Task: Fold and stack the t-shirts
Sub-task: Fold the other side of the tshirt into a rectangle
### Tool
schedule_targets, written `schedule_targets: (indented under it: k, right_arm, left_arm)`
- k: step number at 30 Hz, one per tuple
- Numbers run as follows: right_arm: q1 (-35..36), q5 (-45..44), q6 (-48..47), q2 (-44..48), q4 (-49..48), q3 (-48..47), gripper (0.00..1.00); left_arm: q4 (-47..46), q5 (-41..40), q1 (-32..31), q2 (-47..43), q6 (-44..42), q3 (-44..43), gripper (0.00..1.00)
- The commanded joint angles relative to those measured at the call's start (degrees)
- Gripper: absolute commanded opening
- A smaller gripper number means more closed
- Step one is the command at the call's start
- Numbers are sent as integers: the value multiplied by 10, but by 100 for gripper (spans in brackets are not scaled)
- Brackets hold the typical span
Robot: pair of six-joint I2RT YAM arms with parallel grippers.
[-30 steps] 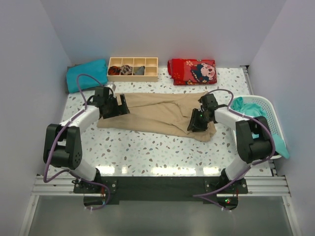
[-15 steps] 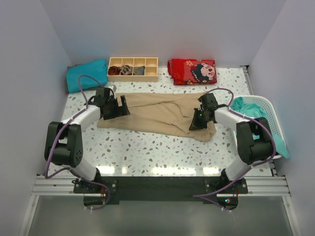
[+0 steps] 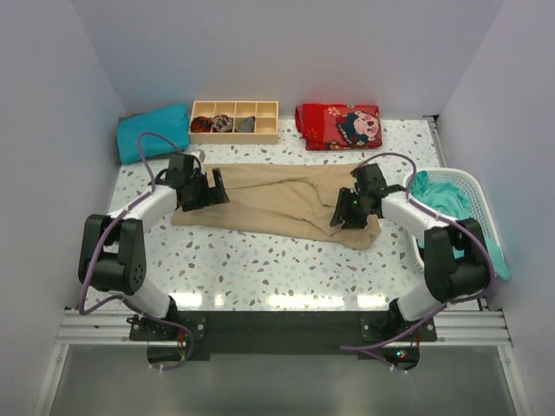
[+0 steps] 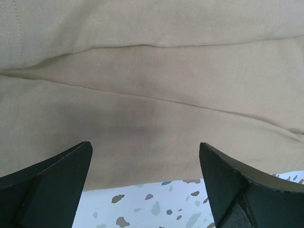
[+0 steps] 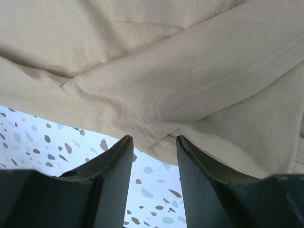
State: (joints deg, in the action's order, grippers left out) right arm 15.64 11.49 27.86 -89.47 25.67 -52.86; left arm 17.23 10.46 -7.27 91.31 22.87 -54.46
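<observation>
A tan t-shirt (image 3: 277,199) lies spread across the middle of the table, creased and partly folded over itself. My left gripper (image 3: 215,186) rests low at the shirt's left end. In the left wrist view it (image 4: 145,147) stands wide open above the tan cloth (image 4: 152,95) near its edge, holding nothing. My right gripper (image 3: 344,217) sits on the shirt's right part. In the right wrist view it (image 5: 154,138) is open, with a stitched hem of the tan cloth (image 5: 156,71) just at the fingertips. A folded teal t-shirt (image 3: 153,132) lies at the back left.
A white basket (image 3: 473,186) at the right edge holds more teal cloth (image 3: 438,195). A wooden compartment tray (image 3: 234,121) and a folded red printed cloth (image 3: 340,126) stand along the back. Walls close in on three sides.
The right arm's elbow has swung a little outward and its gripper has edged slightly up the shirt. The left arm and the shirt have hardly moved.
</observation>
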Motion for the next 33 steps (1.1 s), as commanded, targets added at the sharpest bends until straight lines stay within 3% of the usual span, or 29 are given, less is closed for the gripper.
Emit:
schedule_targets:
  k: [1,19,21,25,33]
  right_arm:
    - [2,-13,11,12,-5,21,46]
    - [7,0,21,-35,-49,15,43]
    - [8,1,22,-35,-53,16,40]
    - [8,0,20,-28,-55,14,9]
    - [11,-5,3,1,-33,-21,1]
  left_arm:
    - [-21,11,0,6,-15,5,100]
    - [-20,6,0,9,-17,9,100]
    - [-19,5,0,11,-17,8,100]
    - [-20,4,1,12,-17,9,100]
    - [-22,5,0,16,-17,8,100]
